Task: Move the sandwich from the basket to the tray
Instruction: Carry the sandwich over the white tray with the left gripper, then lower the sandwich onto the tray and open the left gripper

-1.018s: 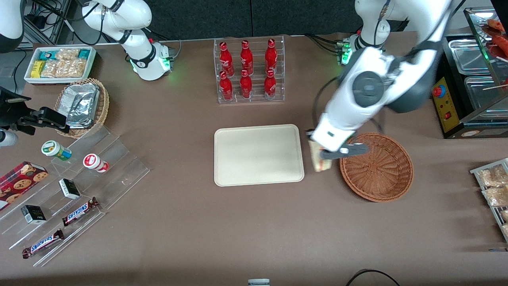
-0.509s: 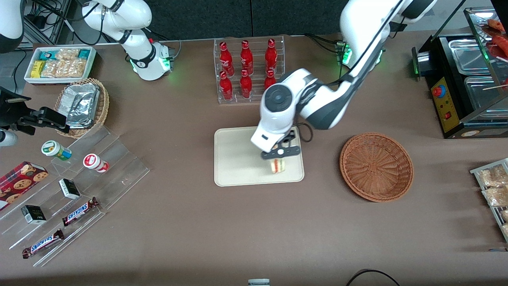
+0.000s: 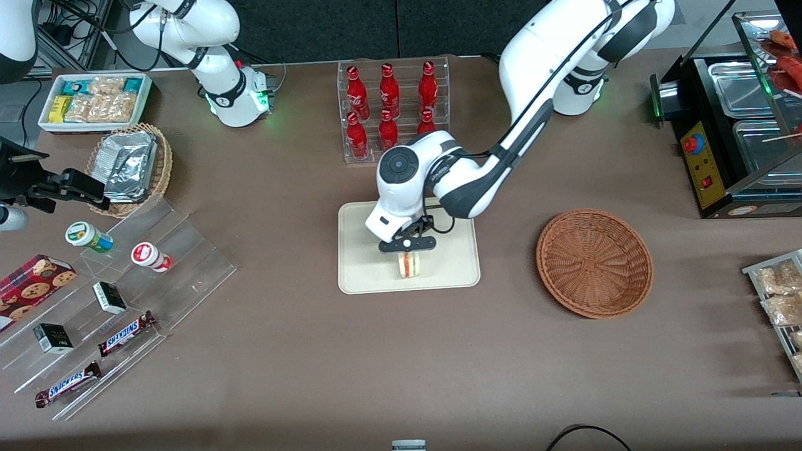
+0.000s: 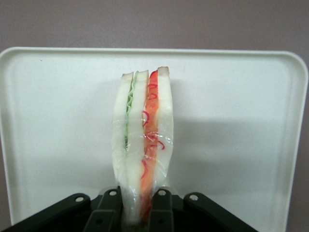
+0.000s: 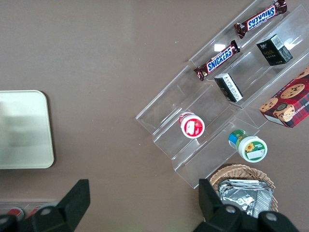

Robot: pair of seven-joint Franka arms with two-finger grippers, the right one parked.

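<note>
Sandwich (image 3: pixel 410 265) hangs over the tray (image 3: pixel 363 263), pinched at one end by the gripper (image 3: pixel 408 246), whose two black fingers (image 4: pixel 110 209) press on either side of it. It sits above the part of the tray nearest the front camera. Clear film wraps the wedge: pale bread slices with green, orange and red layers showing at the cut edge.

The tray is a flat cream plastic rectangle with rounded corners and a low rim, and nothing lies on its surface. The basket (image 3: pixel 594 263), round, shallow, woven of reddish-brown wicker, holds nothing; it sits beside the tray toward the working arm's end of the table.

Farther from the front camera than the tray, a clear acrylic rack (image 3: pixel 393 109) holds six red bottles in two rows of three. Toward the parked arm's end, a tan wicker basket (image 3: pixel 130 169) contains crumpled silver foil packets, and a white box (image 3: pixel 95 102) is filled with snack packets. A stepped clear display (image 3: pixel 119 307) carries two round tubs, two small dark boxes, two Snickers bars and a cookie box.
</note>
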